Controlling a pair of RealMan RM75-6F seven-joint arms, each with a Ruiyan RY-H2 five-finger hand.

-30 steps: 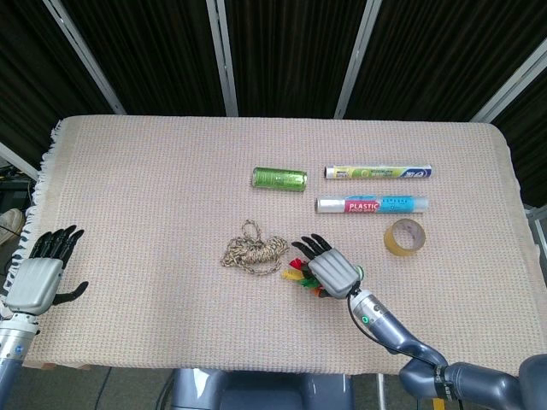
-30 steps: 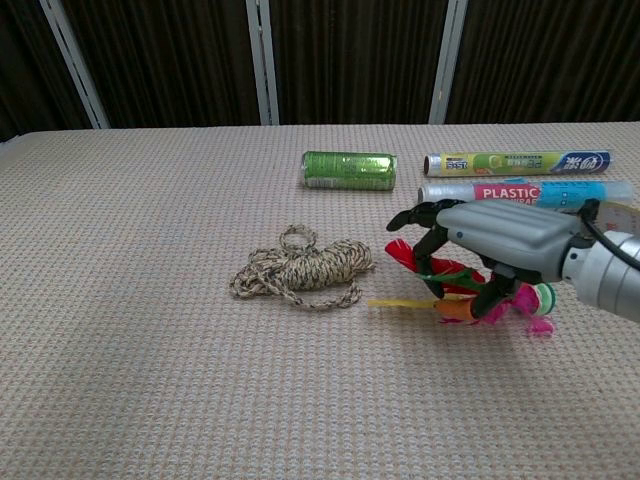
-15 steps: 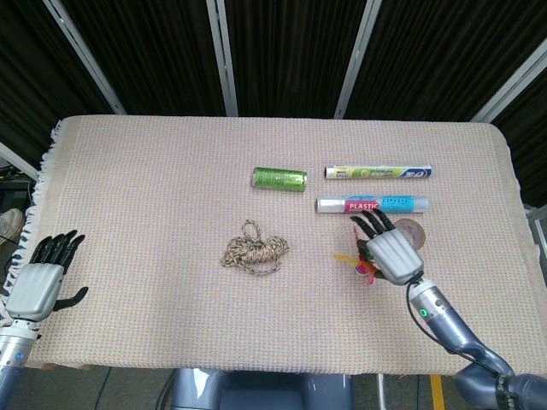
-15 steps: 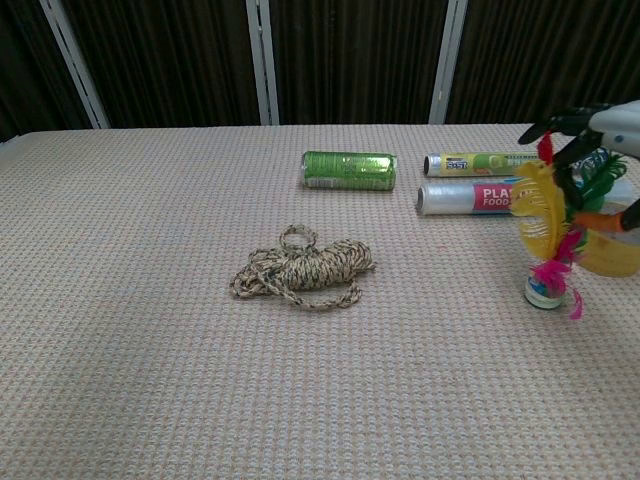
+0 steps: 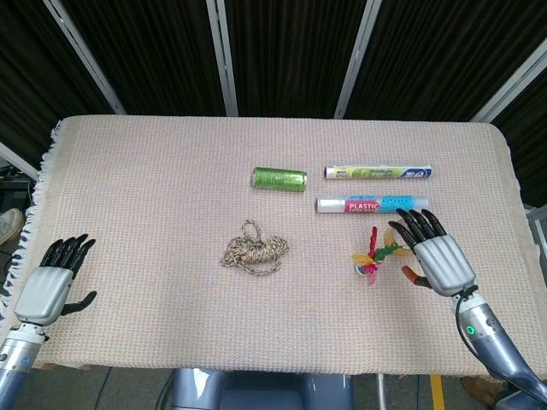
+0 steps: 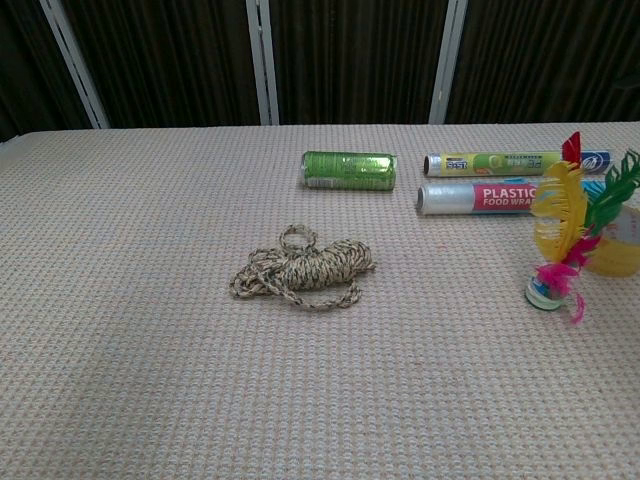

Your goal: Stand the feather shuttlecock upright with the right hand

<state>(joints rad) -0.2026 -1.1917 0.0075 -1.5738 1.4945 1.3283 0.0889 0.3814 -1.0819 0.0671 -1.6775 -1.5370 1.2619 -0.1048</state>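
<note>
The feather shuttlecock (image 6: 560, 240) stands upright on its round base, its yellow, green, red and pink feathers pointing up; in the head view the shuttlecock (image 5: 373, 254) sits below the plastic wrap box. My right hand (image 5: 438, 254) is just to its right, fingers spread, holding nothing and apart from it. It is outside the chest view. At the table's front left corner, my left hand (image 5: 53, 282) hovers with its fingers apart and nothing in them.
A coil of rope (image 5: 254, 248) lies mid-table. Behind it lie a green can (image 5: 279, 178) on its side, a plastic food wrap box (image 5: 369, 204) and another wrap box (image 5: 377, 172). A tape roll (image 6: 615, 245) sits right behind the shuttlecock.
My right hand carried the shuttlecock rightward, set it on its base, then let go and drew back to the right. The left hand drifted slightly right.
</note>
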